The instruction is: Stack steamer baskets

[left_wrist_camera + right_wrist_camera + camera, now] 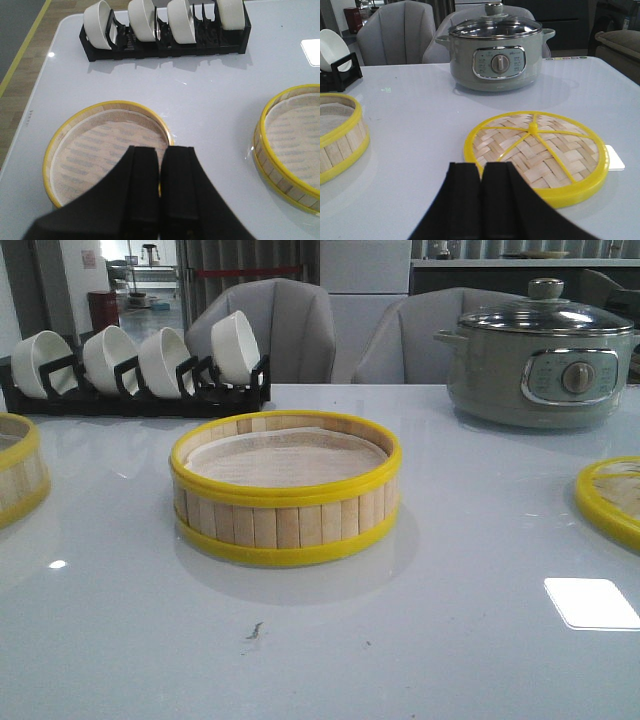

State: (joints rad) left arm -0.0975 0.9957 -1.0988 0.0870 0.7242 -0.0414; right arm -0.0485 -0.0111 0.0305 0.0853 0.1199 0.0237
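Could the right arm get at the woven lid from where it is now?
Probably yes. The woven lid lies flat on the bare table just ahead of the shut right gripper, with the pot well behind it.

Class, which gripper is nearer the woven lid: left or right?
Right. The right gripper hangs just before the lid, while the left gripper sits over the far-left basket, across the table.
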